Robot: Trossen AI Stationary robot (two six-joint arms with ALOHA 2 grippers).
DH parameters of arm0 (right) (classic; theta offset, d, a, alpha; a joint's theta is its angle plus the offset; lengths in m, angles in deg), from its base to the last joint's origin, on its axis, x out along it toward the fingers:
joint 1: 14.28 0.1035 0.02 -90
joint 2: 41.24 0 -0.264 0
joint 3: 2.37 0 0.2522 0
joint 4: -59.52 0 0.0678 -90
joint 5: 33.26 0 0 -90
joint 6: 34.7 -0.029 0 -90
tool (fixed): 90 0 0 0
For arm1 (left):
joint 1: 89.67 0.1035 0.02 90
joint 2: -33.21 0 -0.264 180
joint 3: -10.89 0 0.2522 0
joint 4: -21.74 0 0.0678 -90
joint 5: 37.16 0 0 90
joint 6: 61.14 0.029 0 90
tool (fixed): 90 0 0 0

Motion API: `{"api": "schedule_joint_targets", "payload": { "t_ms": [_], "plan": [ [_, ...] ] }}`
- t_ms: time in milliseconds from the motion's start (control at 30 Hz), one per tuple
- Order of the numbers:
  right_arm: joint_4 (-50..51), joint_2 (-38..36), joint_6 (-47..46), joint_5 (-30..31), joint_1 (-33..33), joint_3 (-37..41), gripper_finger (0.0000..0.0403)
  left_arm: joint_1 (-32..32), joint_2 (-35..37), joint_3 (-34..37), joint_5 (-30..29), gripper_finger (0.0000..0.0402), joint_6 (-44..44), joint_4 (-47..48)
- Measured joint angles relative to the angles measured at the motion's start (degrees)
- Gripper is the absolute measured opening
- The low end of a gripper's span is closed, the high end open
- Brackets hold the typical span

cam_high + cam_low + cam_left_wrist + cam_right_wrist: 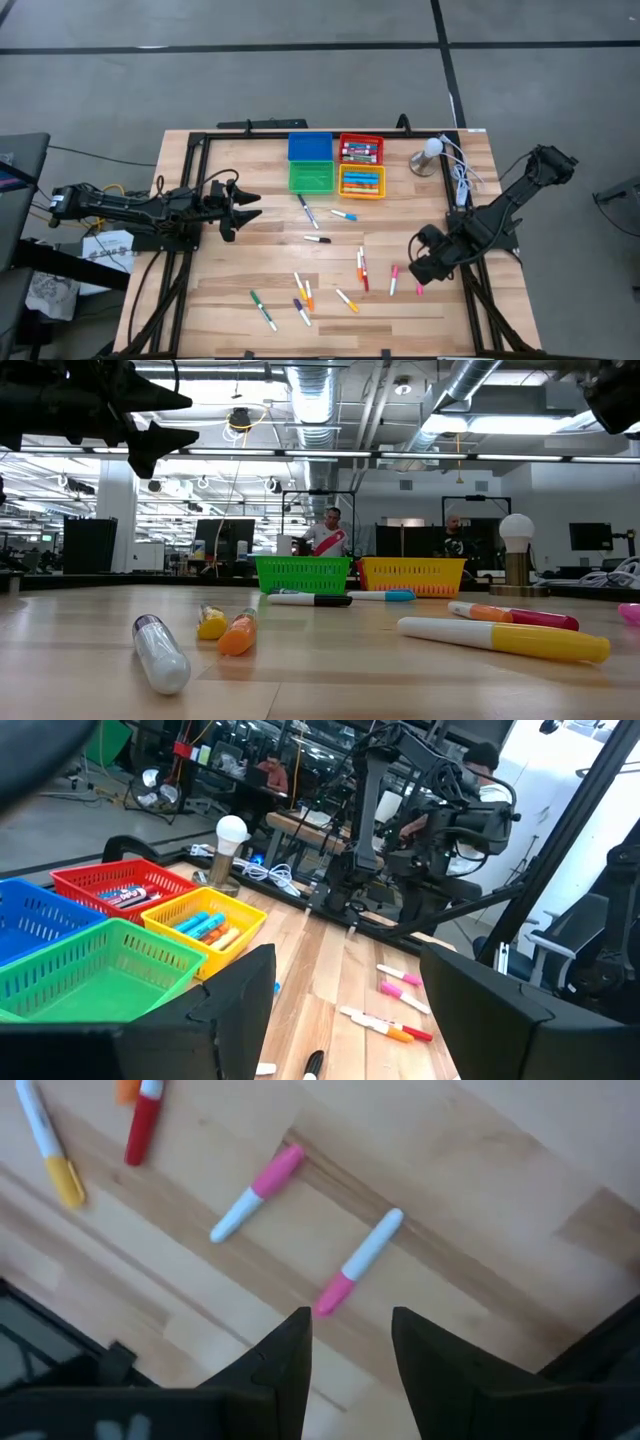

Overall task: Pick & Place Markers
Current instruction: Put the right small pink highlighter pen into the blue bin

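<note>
1. Markers (318,240) lie scattered on the table (240,290); two pink-capped ones sit under the right gripper (348,1350), the nearer pink marker (358,1262) just ahead of it.
2. Right jaws part-open, empty. Left gripper (350,1010) spread wide, empty, waiting near the bins.
3. We judge markers light, stiff, prone to rolling; take mid-barrel, across its length.
4. Right wrist view shows marker lining up between fingers; high view shows bins (361,150) already holding markers.
</note>
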Motion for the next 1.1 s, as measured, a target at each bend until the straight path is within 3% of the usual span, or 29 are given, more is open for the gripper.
{"api": "schedule_joint_targets", "payload": {
  "t_ms": [300, 700, 1100],
  "plan": [
    [-0.17, 3.96, -5.17, 0.05, 0.52, 0.02, 0.0147, 0.0, 0.0, 0.0, 0.01, 0.0249, 0.0, -0.02],
    [-4.89, 13.22, -5.74, -1.18, 0.76, 0.02, 0.024, 0.0, 0.0, 0.0, -0.02, 0.0249, 0.0, -0.03],
    [-9.53, 20.45, -6.43, -3.23, 0.74, 0.97, 0.0236, 0.0, 0.0, 0.0, -0.01, 0.0249, 0.0, -0.03]
  ]
}}
